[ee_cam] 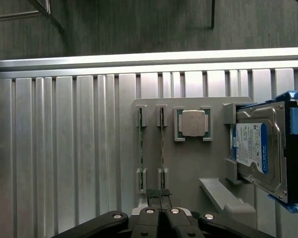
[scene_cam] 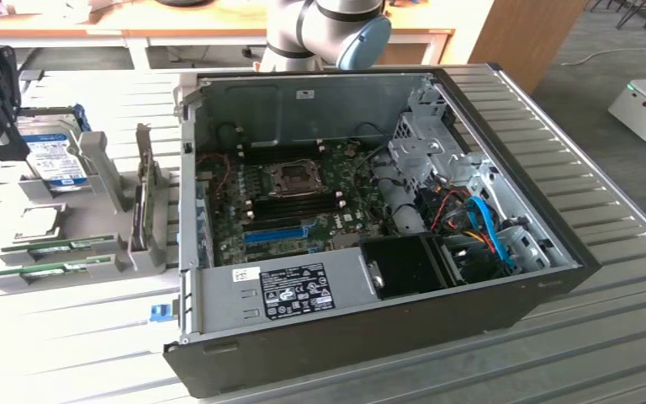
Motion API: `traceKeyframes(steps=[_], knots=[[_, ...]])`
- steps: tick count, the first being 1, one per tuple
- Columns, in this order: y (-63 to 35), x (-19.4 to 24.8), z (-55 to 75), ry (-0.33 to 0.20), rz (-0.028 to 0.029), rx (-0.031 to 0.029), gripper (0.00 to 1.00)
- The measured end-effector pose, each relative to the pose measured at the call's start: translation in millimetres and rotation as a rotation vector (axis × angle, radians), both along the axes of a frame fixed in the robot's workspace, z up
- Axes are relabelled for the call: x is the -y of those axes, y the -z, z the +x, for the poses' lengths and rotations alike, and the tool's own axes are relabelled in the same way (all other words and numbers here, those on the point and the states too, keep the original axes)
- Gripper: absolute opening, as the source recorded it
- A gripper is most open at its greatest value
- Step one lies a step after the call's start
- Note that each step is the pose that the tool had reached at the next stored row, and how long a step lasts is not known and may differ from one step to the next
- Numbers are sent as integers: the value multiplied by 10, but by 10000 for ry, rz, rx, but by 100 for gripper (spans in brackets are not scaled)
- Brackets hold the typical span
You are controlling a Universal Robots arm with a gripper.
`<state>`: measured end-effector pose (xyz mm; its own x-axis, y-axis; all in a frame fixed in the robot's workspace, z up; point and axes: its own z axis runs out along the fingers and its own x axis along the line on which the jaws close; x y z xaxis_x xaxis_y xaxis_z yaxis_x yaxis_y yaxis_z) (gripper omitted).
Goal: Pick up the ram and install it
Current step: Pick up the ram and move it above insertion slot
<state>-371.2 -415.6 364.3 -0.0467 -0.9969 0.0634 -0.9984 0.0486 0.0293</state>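
Observation:
The ram [ee_cam: 162, 148] is a thin green stick standing on edge in a grey holder [ee_cam: 188, 163], in line with my fingertips. In the exterior view the ram [scene_cam: 71, 246] lies at the left, outside the open computer case [scene_cam: 357, 337]. A second, alike green stick [ee_cam: 140, 148] stands beside it, also seen at the holder's near end [scene_cam: 54, 269]. My gripper [ee_cam: 159, 196] is shut with nothing between its fingers and hovers above the holder, apart from the sticks. In the exterior view my gripper [scene_cam: 9, 150] hangs at the far left over the holder's far end.
A processor chip [ee_cam: 193, 123] and a hard drive [ee_cam: 258, 148] in a blue bracket sit on the same holder. The motherboard [scene_cam: 300, 202] with a blue slot [scene_cam: 276, 233] lies inside the case. Cables and a drive cage [scene_cam: 430, 147] crowd the case's right side. The table is ribbed metal [ee_cam: 64, 148].

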Motion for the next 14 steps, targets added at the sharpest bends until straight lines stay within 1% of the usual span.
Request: traceKeyframes(steps=[3, 5, 7, 8, 9, 11, 12, 13, 14], knots=[[0, 0, 0, 0, 8, 0, 11], [0, -1, -1, 2, 53, -1, 11], [0, 0, 0, 0, 122, 1, 11], [1, 0, 0, 0, 174, 2, 11], [0, 0, 0, 0, 244, 3, 11], [0, 1, 0, 0, 404, 6, 11], [0, 1, 0, 0, 471, 8, 11], [0, 2, 0, 0, 529, 9, 11], [-1, 1, 0, 0, 565, 9, 11]])
